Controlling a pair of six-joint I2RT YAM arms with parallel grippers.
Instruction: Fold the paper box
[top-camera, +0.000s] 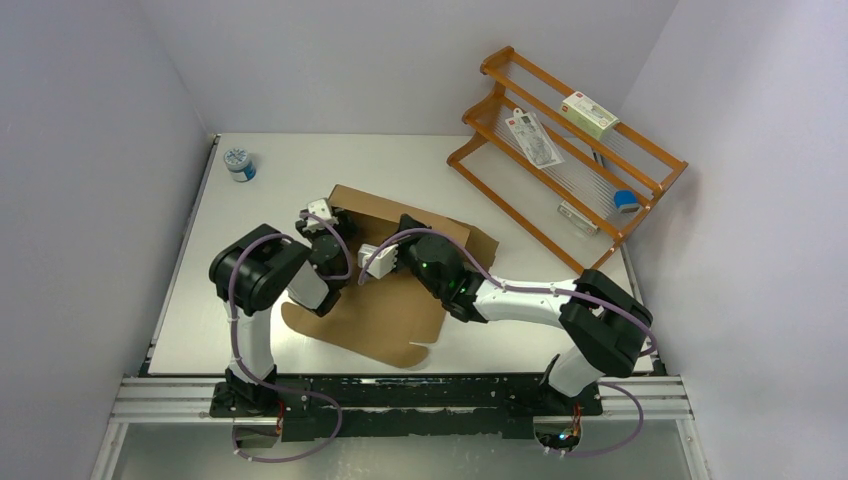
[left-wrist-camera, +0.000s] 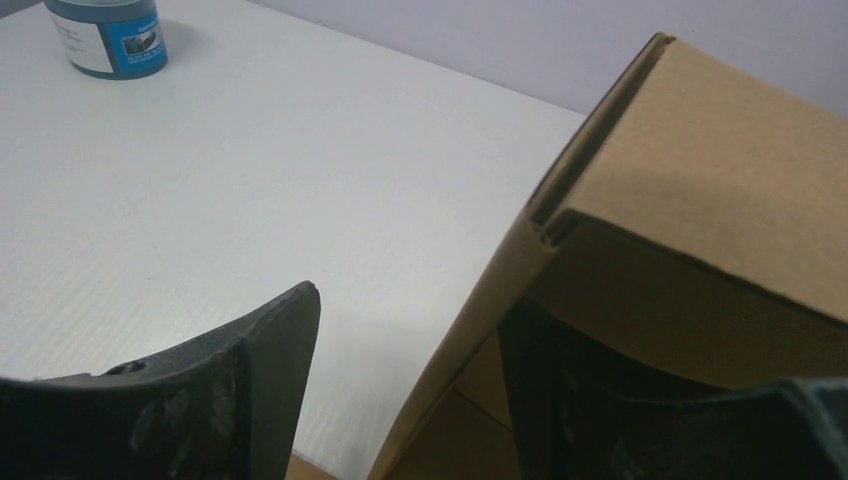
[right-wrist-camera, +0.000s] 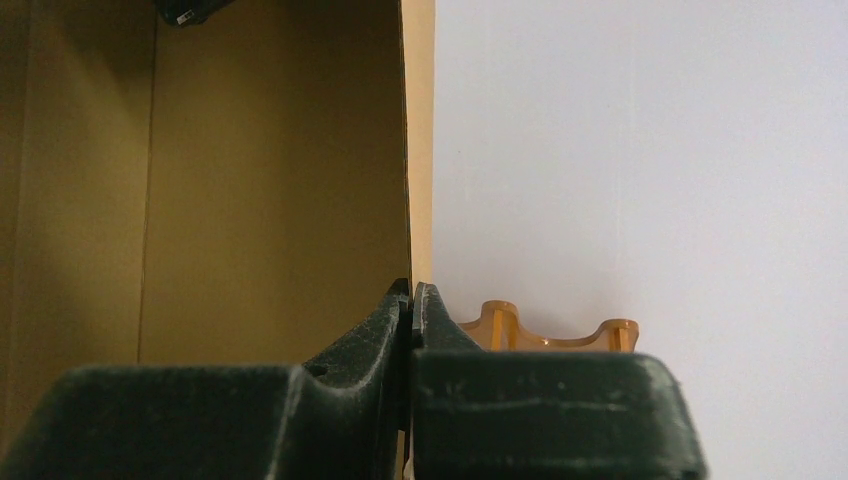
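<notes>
The paper box (top-camera: 390, 310) is a brown cardboard sheet lying mid-table, its far part folded up into walls. My left gripper (top-camera: 338, 218) is at the box's far left corner. In the left wrist view it (left-wrist-camera: 410, 330) is open and straddles the side wall (left-wrist-camera: 700, 180): one finger (left-wrist-camera: 270, 380) is outside over the table, the other (left-wrist-camera: 560, 400) inside under the cardboard. My right gripper (top-camera: 408, 226) is shut on the edge of an upright wall, seen in the right wrist view (right-wrist-camera: 411, 292) with the wall's brown inner face (right-wrist-camera: 270, 180) to its left.
A blue jar (top-camera: 240, 163) stands at the table's far left, also in the left wrist view (left-wrist-camera: 105, 35). An orange wooden rack (top-camera: 565, 140) at the far right holds a small white carton (top-camera: 588, 113) and packets; its top shows in the right wrist view (right-wrist-camera: 545, 330).
</notes>
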